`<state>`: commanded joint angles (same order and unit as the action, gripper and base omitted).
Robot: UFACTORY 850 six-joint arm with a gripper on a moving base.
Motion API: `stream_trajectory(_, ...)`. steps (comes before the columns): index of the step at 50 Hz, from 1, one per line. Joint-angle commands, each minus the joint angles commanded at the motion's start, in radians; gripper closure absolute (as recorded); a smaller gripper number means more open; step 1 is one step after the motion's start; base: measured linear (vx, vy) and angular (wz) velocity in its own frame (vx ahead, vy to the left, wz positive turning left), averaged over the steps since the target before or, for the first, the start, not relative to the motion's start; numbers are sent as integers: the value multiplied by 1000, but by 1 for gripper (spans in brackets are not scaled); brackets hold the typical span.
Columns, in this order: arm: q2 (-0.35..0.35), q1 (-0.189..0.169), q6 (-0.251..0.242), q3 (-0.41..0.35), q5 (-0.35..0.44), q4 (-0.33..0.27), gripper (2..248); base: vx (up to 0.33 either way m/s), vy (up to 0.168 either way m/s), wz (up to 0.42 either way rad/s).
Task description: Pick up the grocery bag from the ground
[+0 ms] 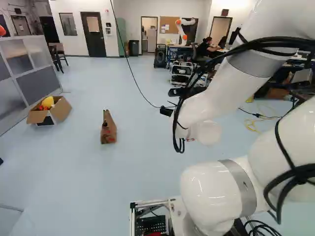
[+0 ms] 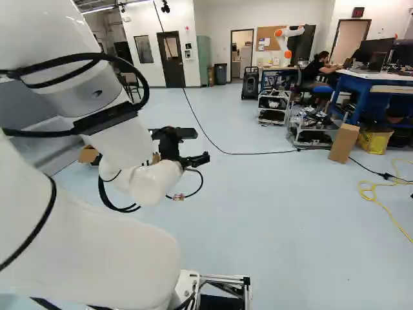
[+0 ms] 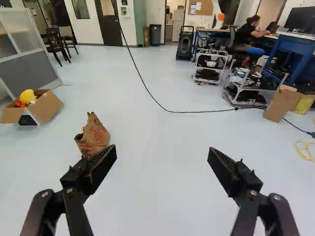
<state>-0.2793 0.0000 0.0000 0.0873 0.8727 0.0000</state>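
In the right base view my gripper is held out in the air above the floor, past the arm's end. The wrist view shows the gripper wide open, with only bare floor seen between its fingers. A brown paper grocery bag is on the floor beyond the finger on the side of the cardboard box, its lower part overlapped by that fingertip. In the left base view the bag stands left of the arm, its top crumpled to a peak. The arm mostly hides it in the right base view.
An open cardboard box with a yellow item lies near the grey partition. A black cable crosses the floor. Wheeled carts, a brown carton and a yellow cord lie farther right. Another robot stands at the back.
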Motion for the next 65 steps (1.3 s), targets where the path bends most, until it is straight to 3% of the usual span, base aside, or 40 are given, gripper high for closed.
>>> stream_trajectory(37,0,0,0,0,0,0,3,160,50,224)
stream_trajectory(65,0,0,0,0,0,0,3,277,73,321)
